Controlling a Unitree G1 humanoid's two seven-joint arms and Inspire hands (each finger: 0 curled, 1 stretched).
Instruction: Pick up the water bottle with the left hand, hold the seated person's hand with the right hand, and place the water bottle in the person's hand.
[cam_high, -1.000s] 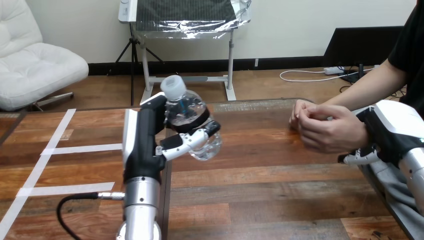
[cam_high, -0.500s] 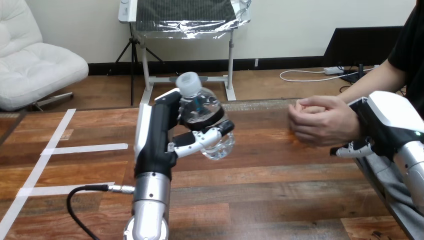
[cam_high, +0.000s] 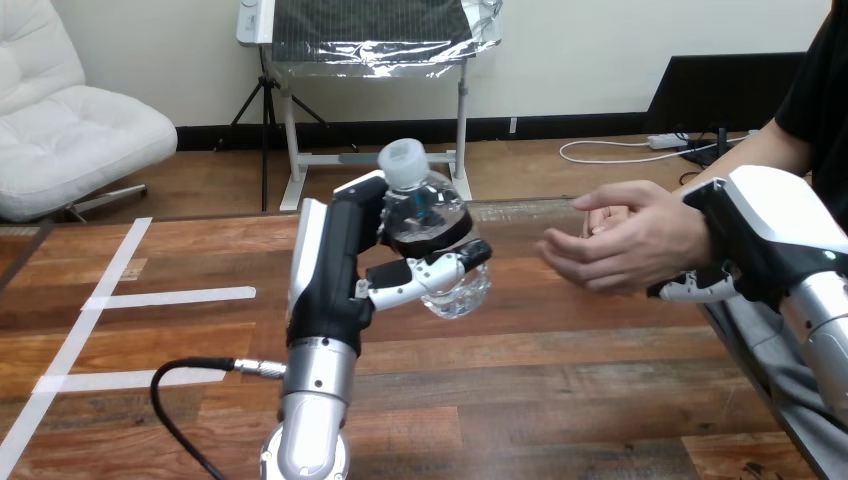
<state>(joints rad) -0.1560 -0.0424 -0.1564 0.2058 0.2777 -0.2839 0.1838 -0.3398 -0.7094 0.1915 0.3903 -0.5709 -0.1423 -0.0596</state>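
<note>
A clear water bottle (cam_high: 436, 232) with a white cap hangs tilted above the wooden table (cam_high: 560, 370), near its middle. My left hand (cam_high: 338, 262) is shut on it, with fingers (cam_high: 430, 278) curled round its lower body. To the right, the person's hand (cam_high: 625, 243) is held above the table with its fingers loosely spread toward the bottle, a short gap away. My right hand (cam_high: 762, 232) sits at the person's wrist, its white back on top and its fingers (cam_high: 690, 291) curled under the wrist.
White tape strips (cam_high: 170, 296) mark the table's left part. A black cable (cam_high: 178, 408) loops beside my left forearm at the front. The table's far edge (cam_high: 520, 208) runs just behind the bottle and the person's hand.
My left hand has carried the bottle to the right, toward the person. My right hand and the person's wrist have shifted left, and the person's closed fingers have spread open.
</note>
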